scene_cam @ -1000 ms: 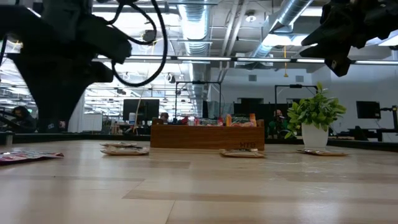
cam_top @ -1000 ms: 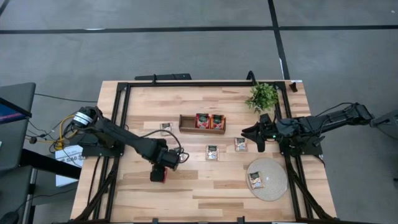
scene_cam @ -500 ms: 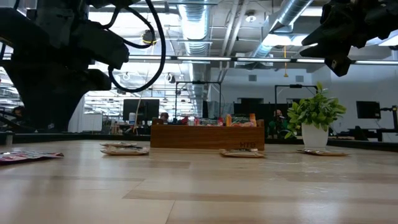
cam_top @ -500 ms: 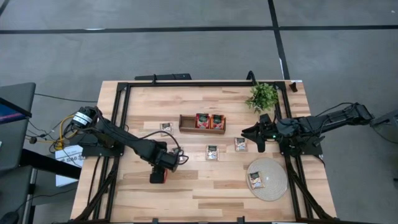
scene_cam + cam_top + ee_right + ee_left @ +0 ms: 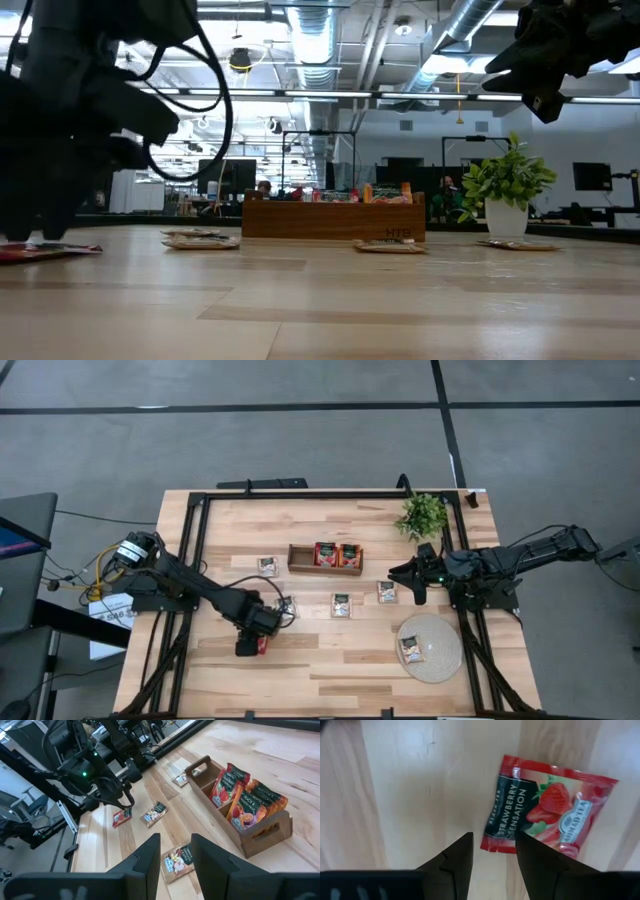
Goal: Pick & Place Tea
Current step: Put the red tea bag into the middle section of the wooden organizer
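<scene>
Landmark: wooden box (image 5: 325, 557), three compartments, near the middle of the table.

Tea sachets, count from the high view:
- Two groups of sachets, one red and one orange, standing upright in the box, one group each in the middle and right compartments, the left one empty; number in each group not countable.
- One pale sachet (image 5: 267, 565) flat on the table, just beyond the box's left end.
- One pale sachet (image 5: 341, 604) flat in front of the box.
- One pale sachet (image 5: 387, 592) flat in front of the box's right end.
- One pale sachet (image 5: 411, 649) on the round woven mat (image 5: 444, 661), well in front of the box and to its right.
- One red strawberry sachet (image 5: 547, 807) flat on the table, in front of the box and to its left, printed "Strawberry Sensation".
- One more sachet (image 5: 154, 813) just beside the left arm's wrist, seen from the right wrist.

Other: one green potted plant (image 5: 423, 514), beyond the box's right end.

Surface: light wooden plank table (image 5: 330, 675) inside a black frame. Room: grey floor; open hall with ceiling ducts, strip lights and monitors behind the box in the low view.

Left gripper (image 5: 492, 847): fingers slightly apart, holding nothing, tips just over the near edge of the strawberry sachet; contact not discernible.

Right gripper (image 5: 414, 585): raised off the table, beside the box's right end near the plant; fingers apart, holding nothing.
</scene>
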